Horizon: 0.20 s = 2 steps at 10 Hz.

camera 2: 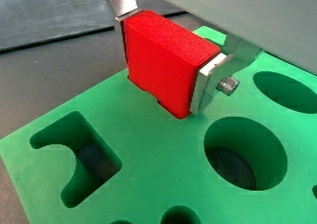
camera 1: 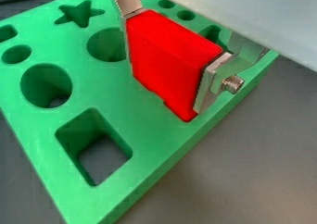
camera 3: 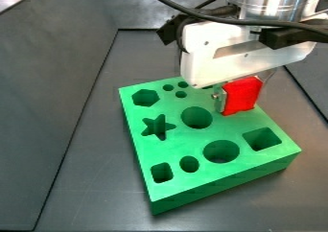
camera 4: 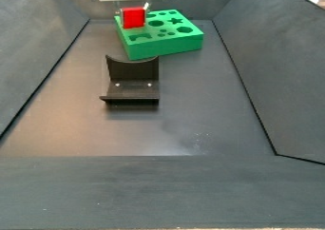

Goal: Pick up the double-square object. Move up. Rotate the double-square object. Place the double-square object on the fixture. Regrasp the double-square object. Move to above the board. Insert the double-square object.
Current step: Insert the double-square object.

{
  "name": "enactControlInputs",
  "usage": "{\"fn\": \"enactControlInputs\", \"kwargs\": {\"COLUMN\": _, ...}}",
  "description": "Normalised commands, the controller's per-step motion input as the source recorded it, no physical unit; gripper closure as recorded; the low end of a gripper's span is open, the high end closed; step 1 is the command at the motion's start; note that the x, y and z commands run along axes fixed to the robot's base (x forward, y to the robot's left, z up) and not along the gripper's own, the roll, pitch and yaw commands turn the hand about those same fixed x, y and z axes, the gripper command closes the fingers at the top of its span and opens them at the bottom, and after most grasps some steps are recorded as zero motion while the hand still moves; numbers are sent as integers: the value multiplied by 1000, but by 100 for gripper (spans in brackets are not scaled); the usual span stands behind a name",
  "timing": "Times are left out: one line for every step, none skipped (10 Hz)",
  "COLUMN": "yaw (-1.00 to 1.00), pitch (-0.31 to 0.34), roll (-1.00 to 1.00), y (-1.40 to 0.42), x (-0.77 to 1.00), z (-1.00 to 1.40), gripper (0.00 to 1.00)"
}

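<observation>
Red block (camera 1: 168, 61), the double-square piece, hangs in the gripper (camera 1: 173, 44) over the green board (camera 1: 74, 117), clamped between the 2 silver fingers (camera 1: 221, 75), which press flat against its opposite sides. The jaws stand only as far apart as the block is wide. In both wrist views the block's lower end is just above the board's top face or touching it; which of the 2 cannot be told.

In a side view the block (camera 3: 241, 94) sits under the white gripper body (camera 3: 244, 54), above the board's (camera 3: 205, 169) far right part, next to a round hole and behind the square hole near the right corner. The board's cut-outs include a star (camera 3: 156, 127), circles, ovals and squares (an arch-shaped slot shows in a wrist view (camera 2: 74, 154)).

From the more distant side view, the board (camera 4: 165, 36) lies at the far end of the dark floor with the block (camera 4: 132, 17) over its left part, and the dark L-shaped fixture (camera 4: 129, 82) stands in front of it, well apart from the block.
</observation>
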Motion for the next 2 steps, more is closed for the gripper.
{"fn": "enactControlInputs", "kwargs": {"yaw": 0, "pitch": -43, "roll": -34, "y": 0, "x": 0, "z": 0, "gripper": 100}}
{"fn": "enactControlInputs", "kwargs": {"yaw": 0, "pitch": 0, "roll": 0, "y": 0, "x": 0, "z": 0, "gripper": 100}}
